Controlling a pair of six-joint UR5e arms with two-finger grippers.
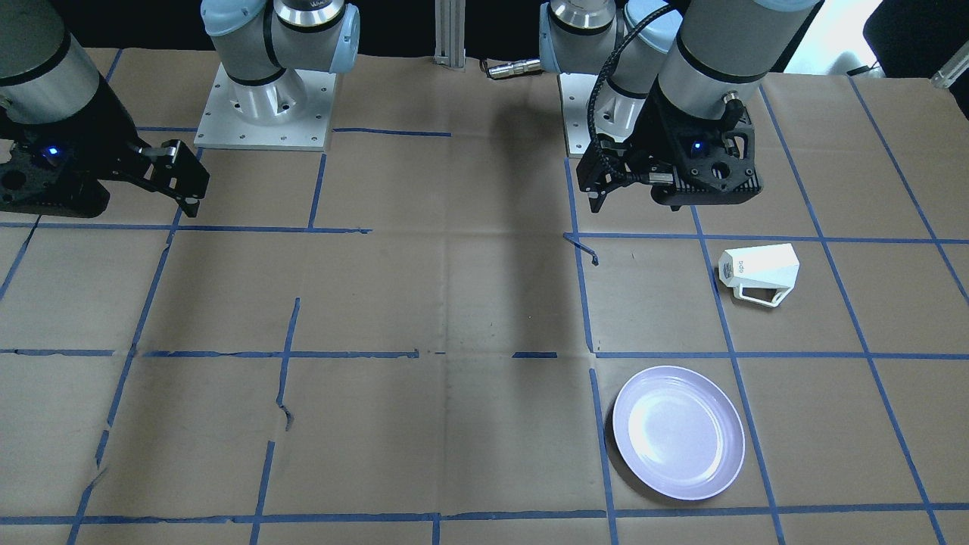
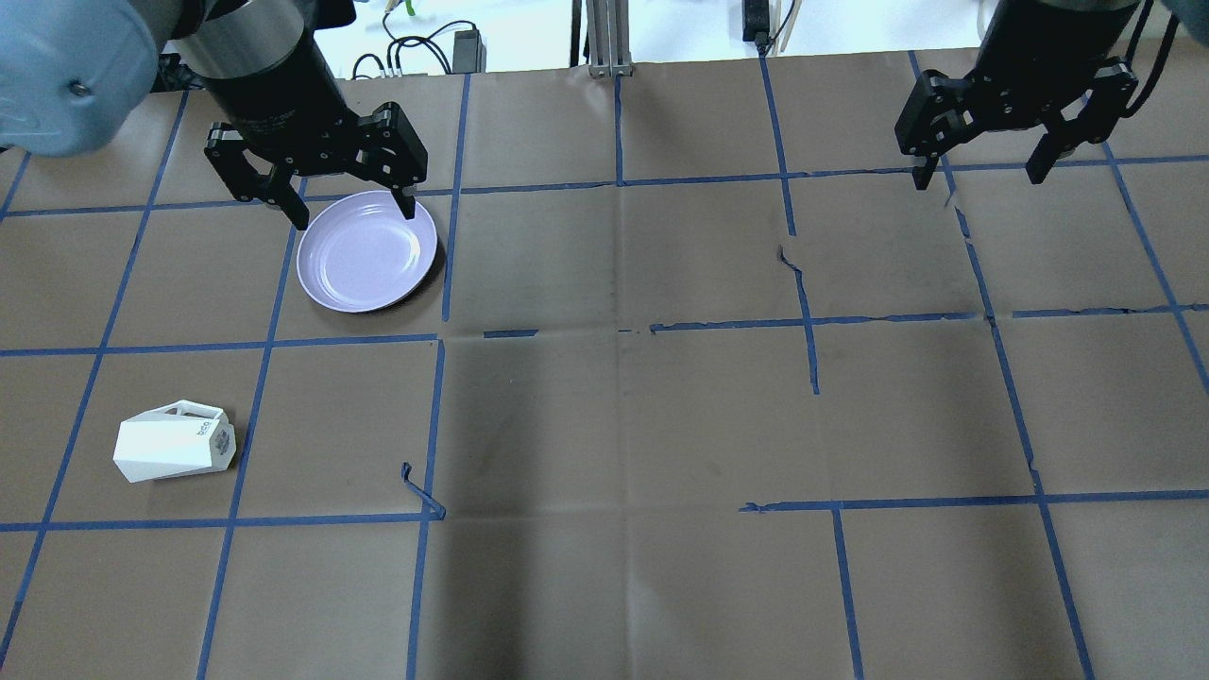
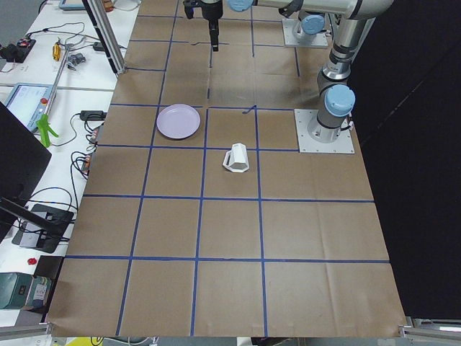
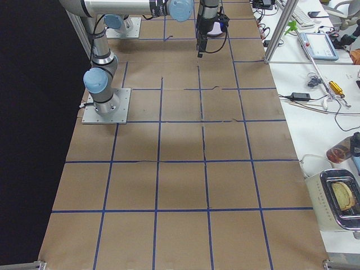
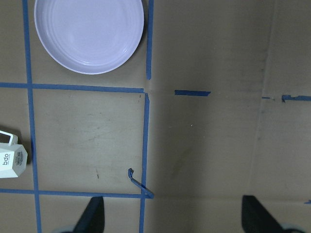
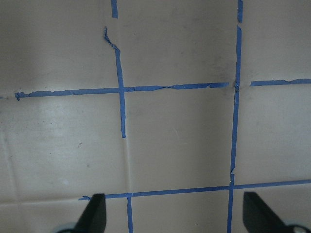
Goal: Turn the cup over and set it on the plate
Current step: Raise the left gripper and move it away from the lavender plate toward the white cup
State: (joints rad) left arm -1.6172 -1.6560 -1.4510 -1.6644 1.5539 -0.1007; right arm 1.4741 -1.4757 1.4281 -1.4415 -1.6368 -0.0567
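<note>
1. The cup (image 2: pixel 175 442) lies on its side on the paper-covered table (image 2: pixel 661 425), in the lower left of the overhead view. It is well apart from the plate (image 2: pixel 366 250), which sits flat and bare above it and a little to the right.
2. The left gripper (image 2: pixel 354 215) hangs above the table in the upper left of that view, over the plate's far edge. From its fingers, the cup lies down and to the left in the frame. The left wrist view shows the cup only at the frame's left edge, partly cut off.
3. The cup's long axis runs roughly left to right in the overhead view. The lettered base faces right and the wider rim faces left. The open handle is on the side toward the top of the frame.
4. The left gripper's fingers are spread wide and hold nothing. The right gripper (image 2: pixel 979 178), in the upper right, is likewise spread and empty over bare paper.
5. The left arm is clearly the nearer one. The right arm is across the table from both cup and plate.
6. Judged from this, the next move is a reach toward the cup. A grasp across the tapered body would probably suit righting it.
7. The cup is white, faceted and angular, and its slanted faces may let the fingers slip.
</note>
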